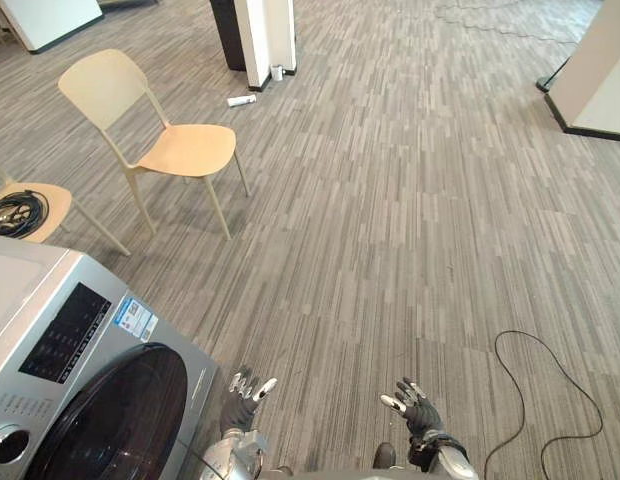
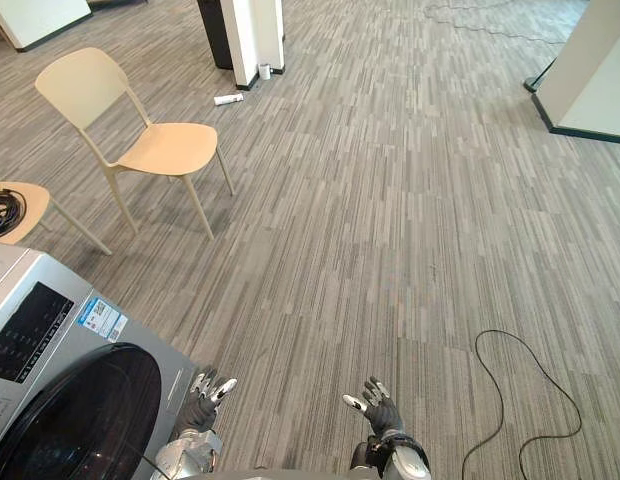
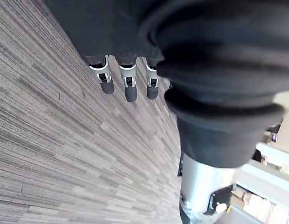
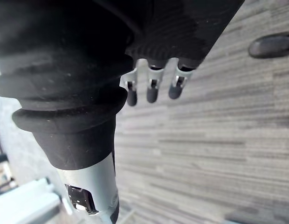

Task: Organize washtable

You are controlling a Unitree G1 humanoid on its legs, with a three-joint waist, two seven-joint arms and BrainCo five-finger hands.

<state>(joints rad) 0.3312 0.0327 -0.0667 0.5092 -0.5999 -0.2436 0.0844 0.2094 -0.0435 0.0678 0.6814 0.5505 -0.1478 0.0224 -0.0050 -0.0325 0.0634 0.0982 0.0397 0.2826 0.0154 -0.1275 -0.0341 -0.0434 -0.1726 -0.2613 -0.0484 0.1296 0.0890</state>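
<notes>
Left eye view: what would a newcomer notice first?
The silver washing machine with its dark round door sits at the lower left. A beige chair stands beyond it. The left hand and right hand hover open and empty at the bottom edge.

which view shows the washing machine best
The left eye view: the washing machine shows its top, dark control panel and round door. The right eye view crops it tighter, cutting part of the panel. The wrist views face the floor.
</notes>
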